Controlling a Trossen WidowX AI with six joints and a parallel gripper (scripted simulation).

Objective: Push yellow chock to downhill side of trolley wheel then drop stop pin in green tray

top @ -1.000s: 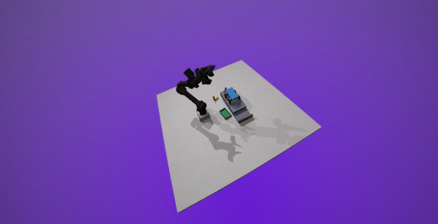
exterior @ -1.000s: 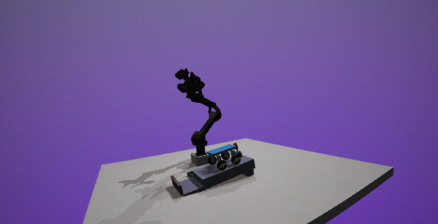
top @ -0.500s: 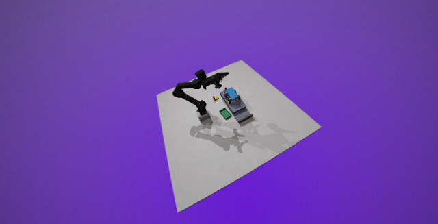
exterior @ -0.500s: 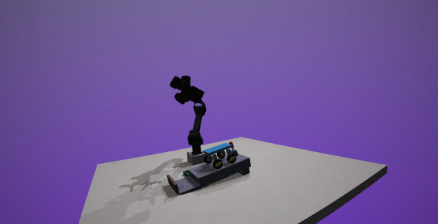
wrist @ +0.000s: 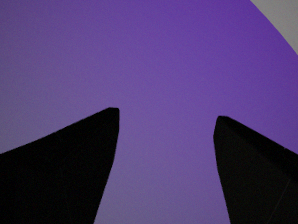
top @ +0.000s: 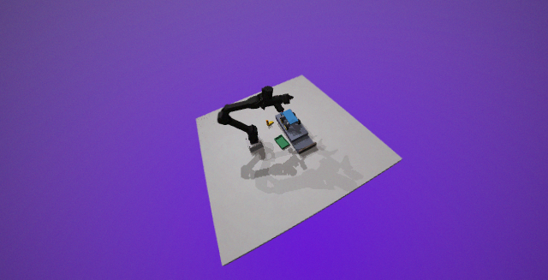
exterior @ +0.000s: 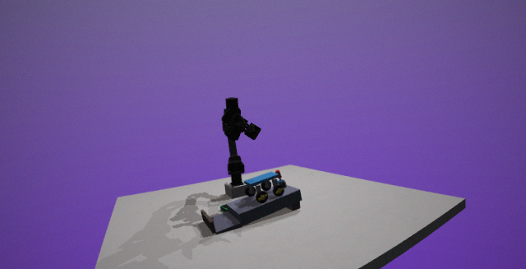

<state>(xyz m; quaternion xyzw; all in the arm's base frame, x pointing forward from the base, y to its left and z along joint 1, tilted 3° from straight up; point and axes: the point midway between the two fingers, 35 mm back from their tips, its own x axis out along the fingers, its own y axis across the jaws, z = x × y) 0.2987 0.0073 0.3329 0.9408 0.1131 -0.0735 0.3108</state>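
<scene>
Your claw (wrist: 166,183) hangs high in the air, its two dark fingers partly apart with nothing between them; behind them you see mostly purple backdrop, with a corner of the pale surface. Below, the blue-topped trolley (top: 289,117) sits on the grey ramp (top: 300,139) on the pale surface (top: 342,143); the red-headed stop pin (exterior: 278,173) stands at its uphill end. The yellow chock (top: 269,122) lies beside the ramp, apart from the wheels; the green tray (top: 281,142) rests near the ramp's lower end.

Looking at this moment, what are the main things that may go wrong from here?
1. The yellow chock lies off the ramp, so no wheel is blocked; pulling the stop pin now would probably let the trolley roll.
2. The end effector is half-closed on nothing, high above; descending, it may bump the trolley.
3. The green tray is small, so the pin may miss.
</scene>
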